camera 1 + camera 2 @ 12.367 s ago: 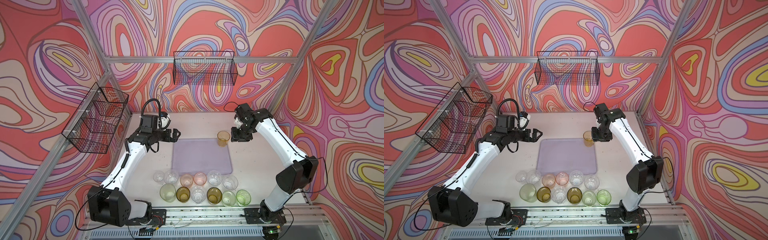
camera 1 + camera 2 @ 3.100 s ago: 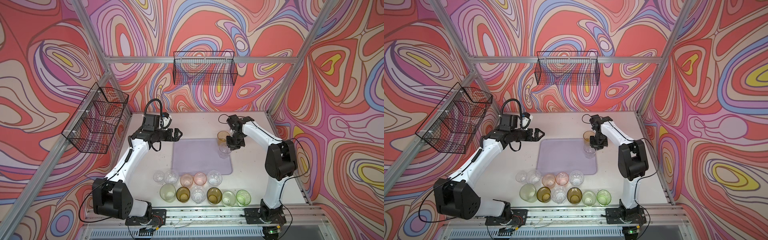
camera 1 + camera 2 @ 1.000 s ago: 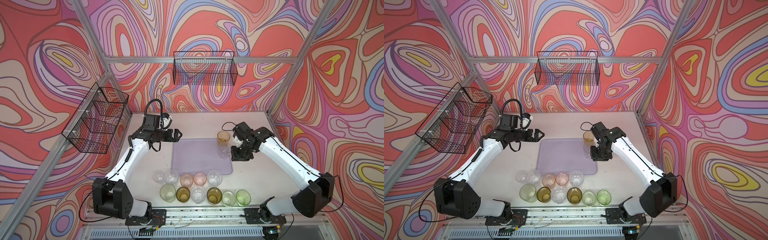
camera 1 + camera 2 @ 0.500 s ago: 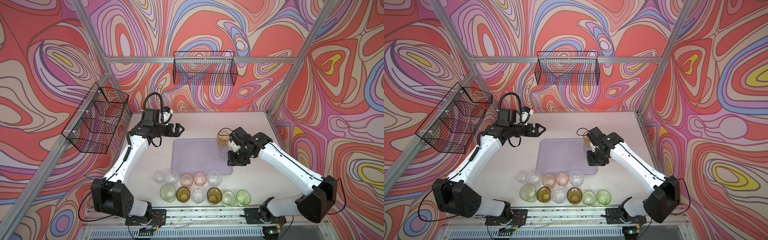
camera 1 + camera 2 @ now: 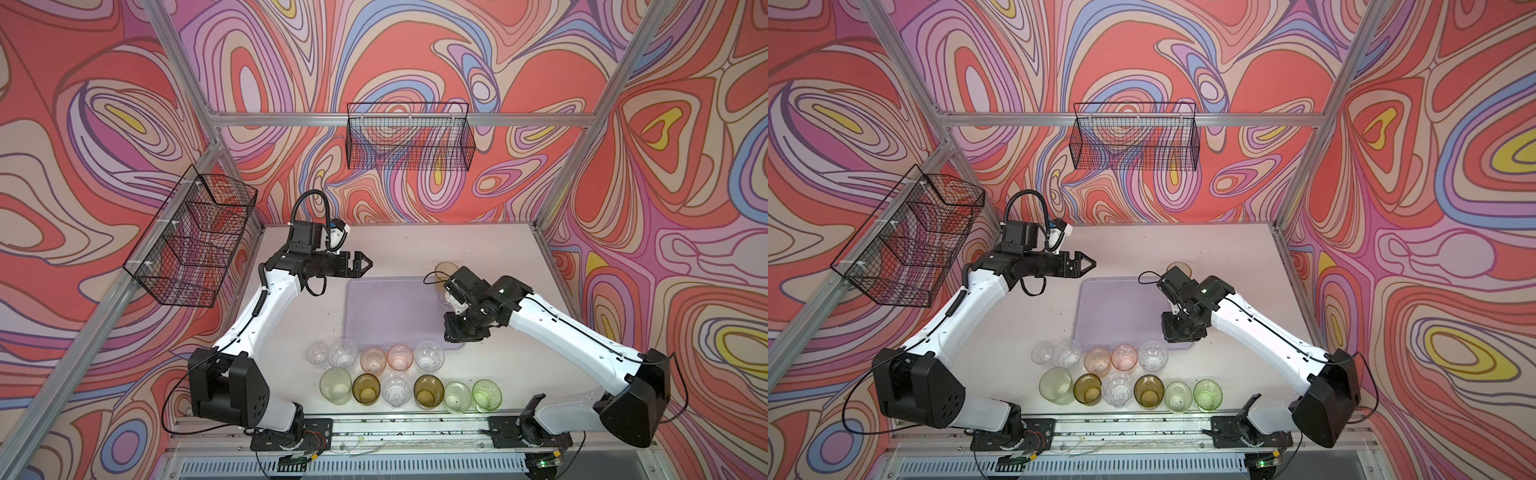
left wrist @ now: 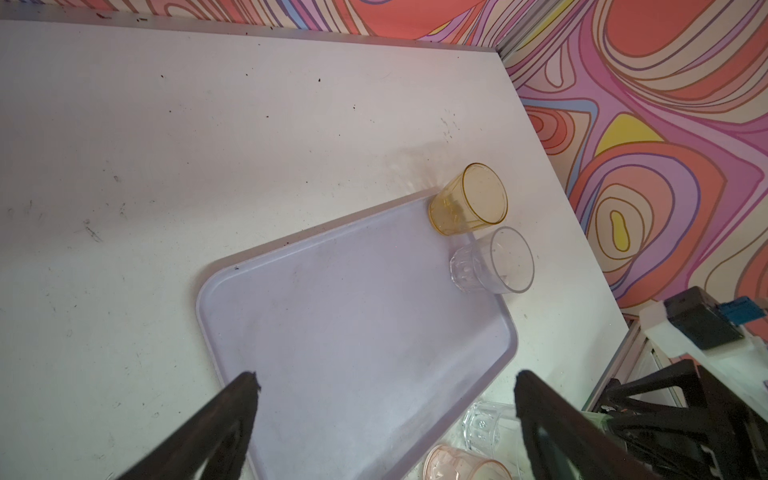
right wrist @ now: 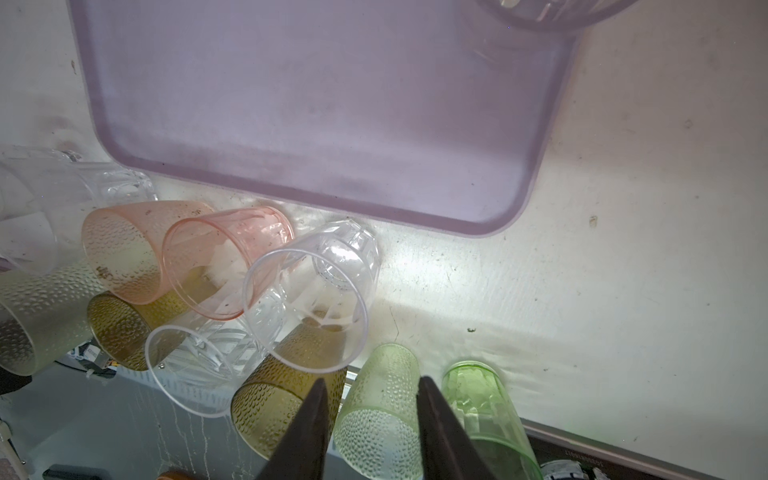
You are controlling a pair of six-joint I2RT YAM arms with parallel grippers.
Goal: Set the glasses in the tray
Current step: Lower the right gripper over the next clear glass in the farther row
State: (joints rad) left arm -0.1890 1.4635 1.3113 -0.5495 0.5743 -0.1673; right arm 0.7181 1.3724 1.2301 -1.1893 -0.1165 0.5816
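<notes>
Right claw (image 7: 370, 380), seemingly empty, near the tray (image 5: 386, 307)

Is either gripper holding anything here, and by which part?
Nothing is held: left gripper wide open and empty; right gripper open too, nothing between its jaws.

The work cell contained thirteen glasses (image 5: 397, 390): five clear glasses (image 5: 429, 355), two pink glasses (image 5: 400, 356), three green glasses (image 5: 486, 395), two olive-brown glasses (image 5: 428, 390) and one amber glass (image 6: 467, 203). Also counted were one tray (image 5: 386, 311), two wire baskets (image 5: 409, 143) and two robot arms (image 5: 274, 291).
</notes>
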